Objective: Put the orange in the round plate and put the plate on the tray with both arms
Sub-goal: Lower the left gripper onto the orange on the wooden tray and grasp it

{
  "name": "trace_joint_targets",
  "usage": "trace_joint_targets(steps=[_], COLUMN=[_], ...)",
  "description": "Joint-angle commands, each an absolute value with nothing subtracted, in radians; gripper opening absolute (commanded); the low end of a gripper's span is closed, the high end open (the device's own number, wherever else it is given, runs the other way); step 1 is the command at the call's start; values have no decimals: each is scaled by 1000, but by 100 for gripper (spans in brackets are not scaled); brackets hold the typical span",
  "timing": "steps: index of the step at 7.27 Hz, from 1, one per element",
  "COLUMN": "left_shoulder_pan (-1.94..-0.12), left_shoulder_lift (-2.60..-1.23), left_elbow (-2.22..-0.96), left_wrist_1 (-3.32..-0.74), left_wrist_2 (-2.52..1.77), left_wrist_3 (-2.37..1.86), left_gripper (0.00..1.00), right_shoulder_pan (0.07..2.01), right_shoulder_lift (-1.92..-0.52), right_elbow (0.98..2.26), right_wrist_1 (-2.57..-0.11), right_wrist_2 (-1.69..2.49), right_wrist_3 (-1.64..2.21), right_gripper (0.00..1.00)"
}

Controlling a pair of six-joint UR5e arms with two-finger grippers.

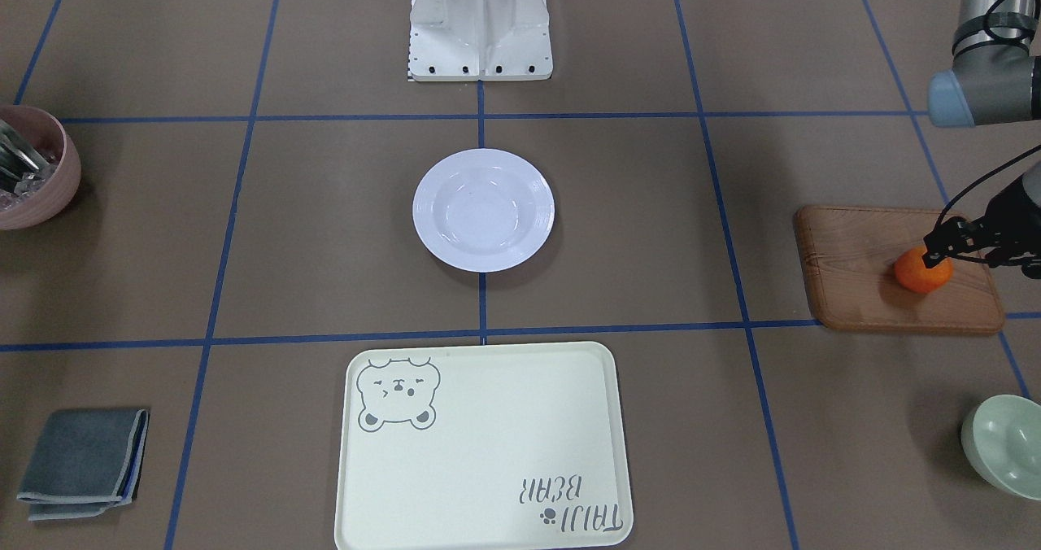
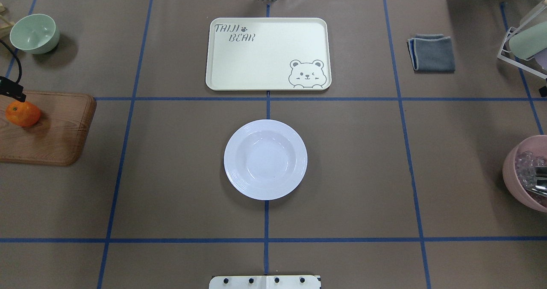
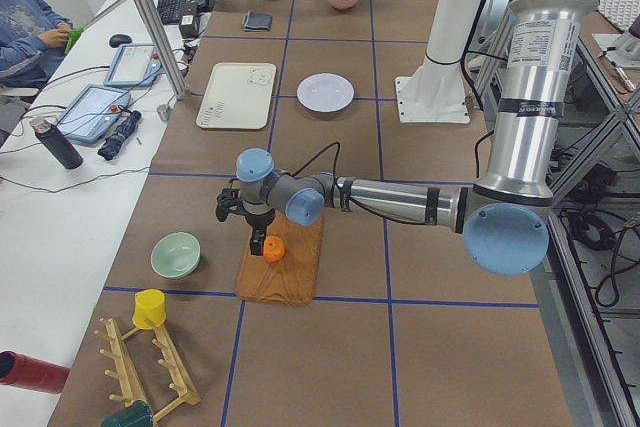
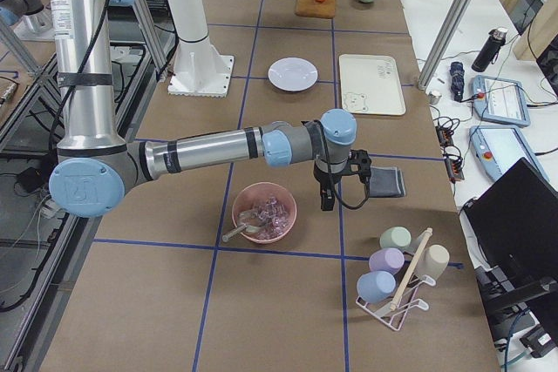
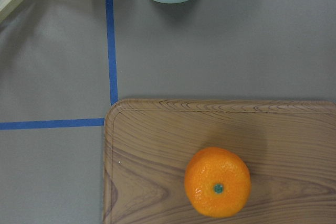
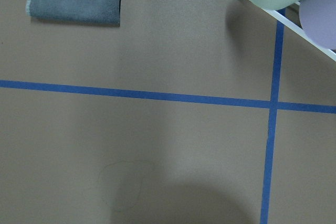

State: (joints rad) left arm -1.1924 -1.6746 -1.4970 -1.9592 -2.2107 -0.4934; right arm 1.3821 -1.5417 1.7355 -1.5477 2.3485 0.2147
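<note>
While on board (image 1: pixel 854 265), orange (image 1: pixel 923 273) near bowl (image 1: pixel 1004 444)

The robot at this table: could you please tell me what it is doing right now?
The left pincer is down at the orange, which sits on the wooden board; it is open and has no grip. The plate lies empty at the table's middle, apart from the tray, which is also empty. The right pincer hangs over the table between the pink bowl and the grey cloth, with nothing visibly in it.
</note>
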Motion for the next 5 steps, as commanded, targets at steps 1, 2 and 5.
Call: trace_joint_targets(steps=[1, 2, 5], left_shoulder_pan=[-1164, -1163, -1155], left_shoulder_lift=[-1678, -1684, -1700], left_elbow=[-1474, -1467, -1428], left_wrist_1=[-1965, -1964, -1965], left_wrist_2=[-2210, -2212, -2212], left_wrist_3=[-494, -495, -495], left_gripper=[98, 98, 98], right_shoulder_pan=[1381, 1379, 1376], right_shoulder_lift=[-1542, -1542, -1542], right_elbow=[1733, 1732, 1730], right_wrist_1=[-1548, -1548, -1548], right_wrist_2=[2349, 2349, 2349], right_wrist_3=[215, 215, 215], right_gripper=[100, 100, 100])
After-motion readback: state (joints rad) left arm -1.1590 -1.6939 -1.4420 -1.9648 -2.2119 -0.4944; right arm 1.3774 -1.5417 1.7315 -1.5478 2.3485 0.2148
